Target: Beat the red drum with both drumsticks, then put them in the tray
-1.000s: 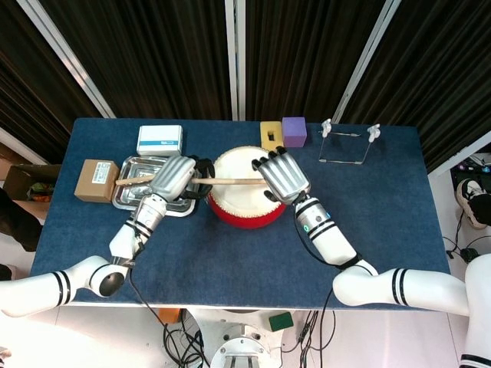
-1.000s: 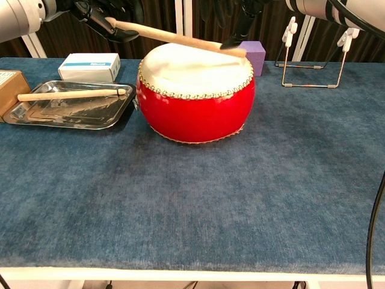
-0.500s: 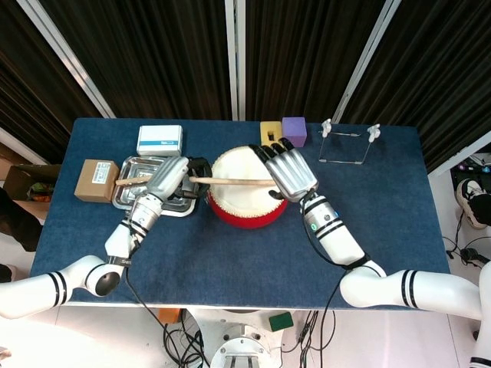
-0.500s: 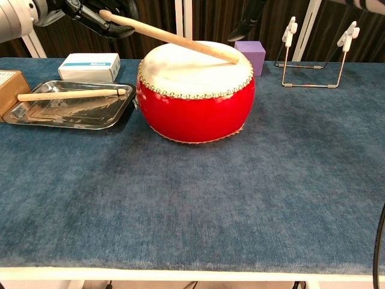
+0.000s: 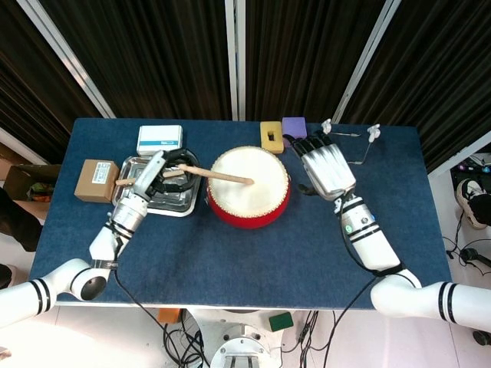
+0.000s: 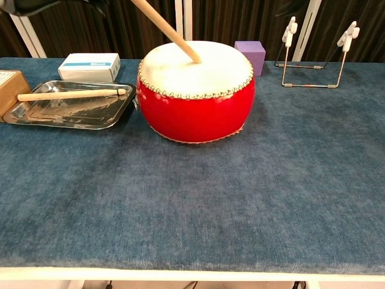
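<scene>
Red drum (image 5: 248,186) at table centre. Left hand (image 5: 159,170), left of the drum above the tray (image 6: 24,113), grasps a drumstick (image 5: 221,176), tip over the drumhead. Second drumstick (image 6: 71,94) lies in the tray. Right hand (image 5: 327,170), right of the drum, released, fingers spread.

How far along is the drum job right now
One drumstick already lies in the tray. In hand: the left hand holds the other drumstick, its tip on the drum skin. The right hand holds nothing, off to the drum's right. Left to do: put that second stick in the tray. Whether the beating is finished cannot be told.
</scene>
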Motion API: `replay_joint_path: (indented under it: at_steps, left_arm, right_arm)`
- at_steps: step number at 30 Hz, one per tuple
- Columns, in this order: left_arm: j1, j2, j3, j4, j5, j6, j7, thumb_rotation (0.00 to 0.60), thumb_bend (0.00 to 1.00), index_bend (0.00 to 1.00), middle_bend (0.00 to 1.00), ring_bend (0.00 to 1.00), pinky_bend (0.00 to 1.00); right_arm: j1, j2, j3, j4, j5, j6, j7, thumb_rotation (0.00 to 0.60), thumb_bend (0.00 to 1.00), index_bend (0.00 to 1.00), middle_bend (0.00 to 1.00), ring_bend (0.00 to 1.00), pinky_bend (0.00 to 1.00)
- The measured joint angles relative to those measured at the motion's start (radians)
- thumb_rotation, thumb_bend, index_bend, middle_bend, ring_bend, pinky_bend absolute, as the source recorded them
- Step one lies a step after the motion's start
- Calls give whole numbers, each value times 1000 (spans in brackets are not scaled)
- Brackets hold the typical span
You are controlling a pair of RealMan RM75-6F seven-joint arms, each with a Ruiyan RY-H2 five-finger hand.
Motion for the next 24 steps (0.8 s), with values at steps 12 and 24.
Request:
replay_joint_path:
  at_steps: [12,24]
  left_arm:
    - [102,121,-39,-13,8,106,-111,600,535,698,689,536,533]
    - [122,103,-1,90,-88,138,271,600,537,704,689,536,533]
  right_arm:
    - [-116,90,-51,-25,-101,42,87,600,0,133,323,231,208]
    - [-191,112,-74,29,-143,40,164,600,0,133,330,231,203]
